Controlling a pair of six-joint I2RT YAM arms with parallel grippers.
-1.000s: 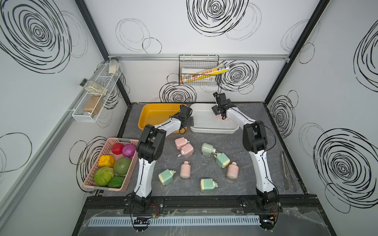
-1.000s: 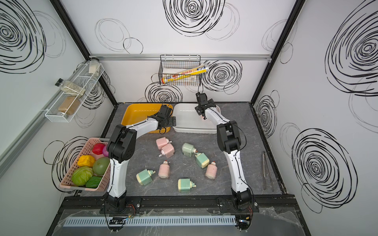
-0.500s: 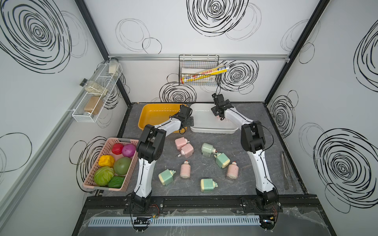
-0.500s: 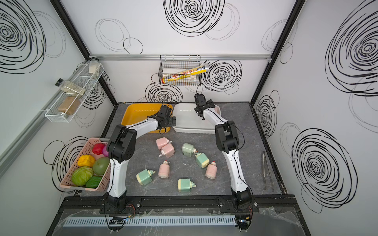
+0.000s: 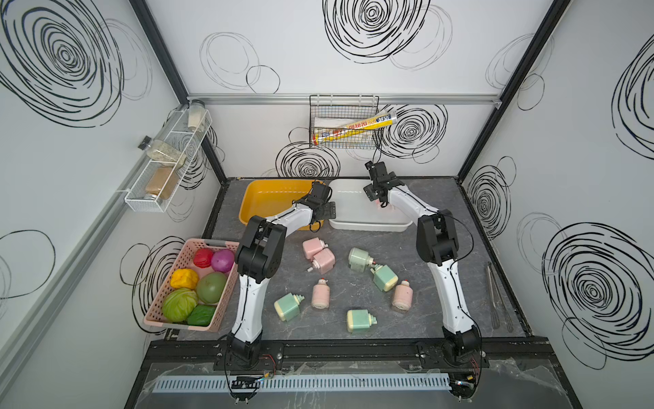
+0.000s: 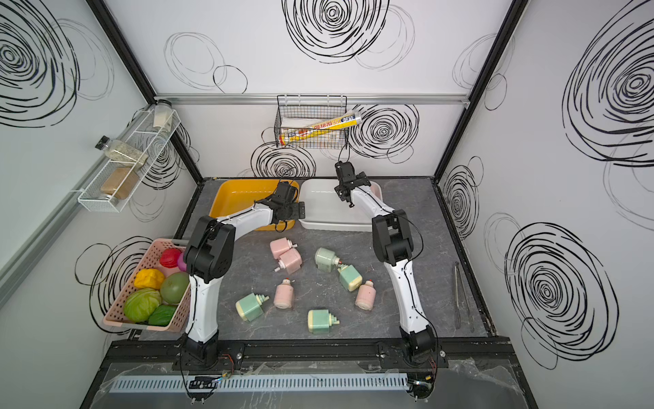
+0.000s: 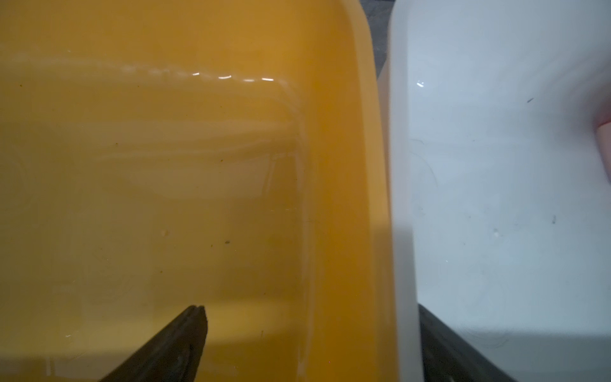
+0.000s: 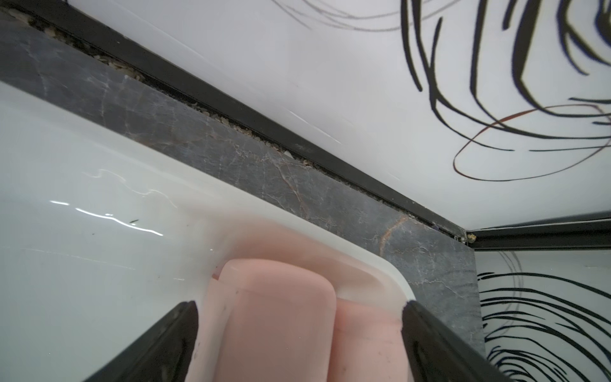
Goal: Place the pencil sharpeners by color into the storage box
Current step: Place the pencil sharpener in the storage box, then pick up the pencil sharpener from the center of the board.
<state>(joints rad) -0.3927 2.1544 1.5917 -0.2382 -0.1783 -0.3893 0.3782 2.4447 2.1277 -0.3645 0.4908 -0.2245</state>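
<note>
Eight sharpeners lie loose mid-frame on the table [image 5: 470,226] between your two arms: four pink [image 5: 323,261] and four green [image 5: 359,320]. Two more pink ones [image 8: 274,317] lie side by side in a corner of the white tub [image 5: 350,209], at upper centre in both top views. The yellow tub [image 5: 269,202] sits just left of it, and the part you can see holds nothing.

A fruit basket [image 5: 219,318] sits at lower left and tongs [image 5: 497,301] at the right edge, both well apart from the tubs. A wire basket [image 5: 345,106] and a jar rack [image 5: 148,205] hang on the walls.

The left arm [image 5: 258,255] crosses the yellow tub's near right corner, and its elbow overlaps the fruit basket's rim. The right arm [image 5: 437,240] covers the white tub's right end, so from above only a sliver of pink shows there.

The right jaws stand wide apart over the two pink ones, clamped on nothing. The left jaws stand apart astride the touching rims of the two tubs; its wrist view is blurred, and the fingers [image 7: 178,344] are cut off at the frame edge.
</note>
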